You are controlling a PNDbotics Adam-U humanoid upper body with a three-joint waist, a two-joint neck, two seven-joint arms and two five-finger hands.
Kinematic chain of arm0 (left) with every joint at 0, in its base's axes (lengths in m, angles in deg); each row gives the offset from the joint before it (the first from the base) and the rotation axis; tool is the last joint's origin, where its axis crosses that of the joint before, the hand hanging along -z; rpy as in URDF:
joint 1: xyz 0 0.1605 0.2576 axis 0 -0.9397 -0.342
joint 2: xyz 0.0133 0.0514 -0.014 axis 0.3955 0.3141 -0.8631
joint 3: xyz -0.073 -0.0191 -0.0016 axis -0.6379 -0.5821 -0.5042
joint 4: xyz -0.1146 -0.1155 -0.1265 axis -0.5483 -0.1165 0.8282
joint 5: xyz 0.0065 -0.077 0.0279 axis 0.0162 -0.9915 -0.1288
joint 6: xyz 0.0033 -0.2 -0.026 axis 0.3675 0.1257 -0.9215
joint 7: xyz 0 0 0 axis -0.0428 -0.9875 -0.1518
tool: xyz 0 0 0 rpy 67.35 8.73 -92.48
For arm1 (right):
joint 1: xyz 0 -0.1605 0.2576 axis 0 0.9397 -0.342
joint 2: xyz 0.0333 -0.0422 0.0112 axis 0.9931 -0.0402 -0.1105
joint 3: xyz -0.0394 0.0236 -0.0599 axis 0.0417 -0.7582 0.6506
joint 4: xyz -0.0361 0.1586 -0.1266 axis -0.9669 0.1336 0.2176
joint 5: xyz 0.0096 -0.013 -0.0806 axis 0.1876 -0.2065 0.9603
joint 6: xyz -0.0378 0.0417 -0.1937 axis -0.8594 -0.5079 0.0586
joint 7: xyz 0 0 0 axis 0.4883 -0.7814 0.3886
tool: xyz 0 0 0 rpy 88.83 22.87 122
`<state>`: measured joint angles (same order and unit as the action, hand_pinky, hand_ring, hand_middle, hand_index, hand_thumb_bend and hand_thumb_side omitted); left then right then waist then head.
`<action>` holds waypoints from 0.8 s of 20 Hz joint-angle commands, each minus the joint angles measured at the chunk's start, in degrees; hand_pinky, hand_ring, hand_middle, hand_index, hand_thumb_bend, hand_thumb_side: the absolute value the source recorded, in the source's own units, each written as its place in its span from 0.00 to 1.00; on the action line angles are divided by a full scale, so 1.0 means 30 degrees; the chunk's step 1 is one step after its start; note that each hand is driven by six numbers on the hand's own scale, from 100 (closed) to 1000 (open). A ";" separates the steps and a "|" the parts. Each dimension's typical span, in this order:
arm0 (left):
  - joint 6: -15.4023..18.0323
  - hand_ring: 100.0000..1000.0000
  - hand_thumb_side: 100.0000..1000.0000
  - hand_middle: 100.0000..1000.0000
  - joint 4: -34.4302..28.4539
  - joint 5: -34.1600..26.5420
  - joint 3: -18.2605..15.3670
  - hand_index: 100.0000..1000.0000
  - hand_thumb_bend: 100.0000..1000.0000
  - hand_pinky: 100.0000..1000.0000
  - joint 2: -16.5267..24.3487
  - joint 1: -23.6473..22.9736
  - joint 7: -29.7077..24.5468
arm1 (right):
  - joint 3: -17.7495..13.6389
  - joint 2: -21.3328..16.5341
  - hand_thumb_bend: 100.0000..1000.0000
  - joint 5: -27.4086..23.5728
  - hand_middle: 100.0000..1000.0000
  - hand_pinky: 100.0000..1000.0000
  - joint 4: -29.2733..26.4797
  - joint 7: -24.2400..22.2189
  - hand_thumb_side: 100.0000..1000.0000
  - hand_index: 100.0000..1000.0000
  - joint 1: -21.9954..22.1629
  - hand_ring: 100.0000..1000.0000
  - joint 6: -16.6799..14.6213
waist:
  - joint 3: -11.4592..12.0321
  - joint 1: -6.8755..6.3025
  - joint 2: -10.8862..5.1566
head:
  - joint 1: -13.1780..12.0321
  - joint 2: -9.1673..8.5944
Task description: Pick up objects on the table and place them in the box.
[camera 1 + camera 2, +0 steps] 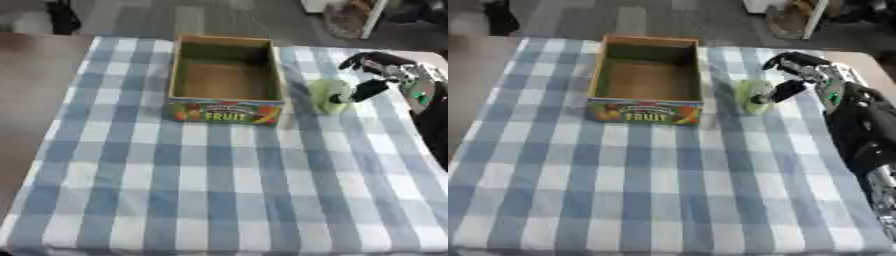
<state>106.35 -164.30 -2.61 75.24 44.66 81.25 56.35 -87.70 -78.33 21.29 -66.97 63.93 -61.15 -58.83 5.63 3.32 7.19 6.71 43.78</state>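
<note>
Right hand [811,75] fingers [785,91] spread at pale green object [754,95], just right of empty box [226,75], ready for lifting in. Left hand unseen.

Robot hand [802,75] against pale-green object [752,95]

Grey plank floor [157,17] behind; blue-white checked tablecloth [219,190]; brown tabletop [31,85] left.

We count one open cardboard box [226,75] marked FRUIT, one pale green object [330,95] just beside its right wall, one robot hand [802,75] in view, and one checked tablecloth [219,185].
</note>
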 commanded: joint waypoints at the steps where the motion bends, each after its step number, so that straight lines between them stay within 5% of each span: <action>1: 0.0040 0.51 0.56 0.55 -0.0369 0.0091 -0.0172 0.68 0.00 0.59 0.0348 0.0110 0.0043 | -0.0203 -0.0333 0.52 0.0225 0.84 0.82 -0.0440 -0.0765 0.42 0.87 -0.0272 0.88 0.0232 | 0.0007 -0.0062 -0.0233 | -0.0009 0.0114; 8: 0.0048 0.51 0.56 0.55 -0.0369 0.0082 -0.0181 0.68 0.00 0.59 0.0335 0.0101 0.0045 | -0.0260 -0.0078 0.41 0.0507 0.74 0.66 -0.0590 -0.0822 0.32 0.79 -0.0138 0.72 0.0701 | 0.0015 -0.0079 -0.0217 | -0.0026 0.0114; 14: 0.0057 0.51 0.56 0.55 -0.0369 0.0076 -0.0184 0.68 0.00 0.59 0.0319 0.0120 0.0033 | -0.0191 0.0171 0.35 0.0646 0.58 0.48 -0.0466 -0.0190 0.09 0.62 -0.0068 0.54 0.0901 | 0.0057 -0.0078 -0.0208 | -0.0019 0.0114; 16: 0.0053 0.51 0.56 0.55 -0.0369 0.0078 -0.0189 0.68 0.00 0.59 0.0314 0.0113 0.0042 | -0.0188 0.0269 0.35 0.0630 0.50 0.41 -0.0442 0.0057 0.10 0.53 -0.0035 0.48 0.0891 | 0.0094 -0.0070 -0.0207 | -0.0025 0.0114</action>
<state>106.41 -164.30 -2.61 75.23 44.66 81.24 56.41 -88.06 -76.65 22.79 -67.64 63.60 -60.65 -56.23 5.93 3.31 7.24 6.67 43.78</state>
